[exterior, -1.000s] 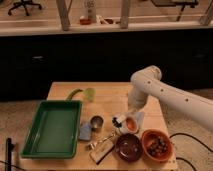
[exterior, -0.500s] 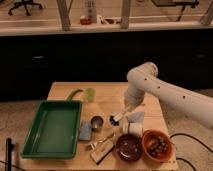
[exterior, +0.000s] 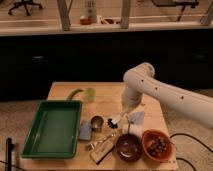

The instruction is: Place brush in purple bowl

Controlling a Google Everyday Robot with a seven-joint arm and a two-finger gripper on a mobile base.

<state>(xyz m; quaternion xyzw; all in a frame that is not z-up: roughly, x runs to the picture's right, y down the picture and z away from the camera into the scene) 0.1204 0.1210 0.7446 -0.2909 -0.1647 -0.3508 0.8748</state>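
Observation:
My gripper (exterior: 122, 117) hangs at the end of the white arm over the middle of the wooden table (exterior: 107, 102), up and to the left of the small white cup (exterior: 131, 129). It is shut on the brush (exterior: 115, 120), whose dark head sticks out to the left, a little above the table. The purple bowl (exterior: 128, 147) sits at the table's front edge, below and slightly right of the gripper, with nothing visible in it.
An orange-brown bowl (exterior: 156, 144) with dark bits stands right of the purple bowl. A green tray (exterior: 52, 127) fills the left side. A metal cup (exterior: 96, 122), a blue pad (exterior: 85, 131) and a tan block (exterior: 102, 150) lie between them. A green cup (exterior: 89, 94) stands at the back.
The arm has swung a little to the left and the gripper has moved left with the brush. The bowls and tray have not moved.

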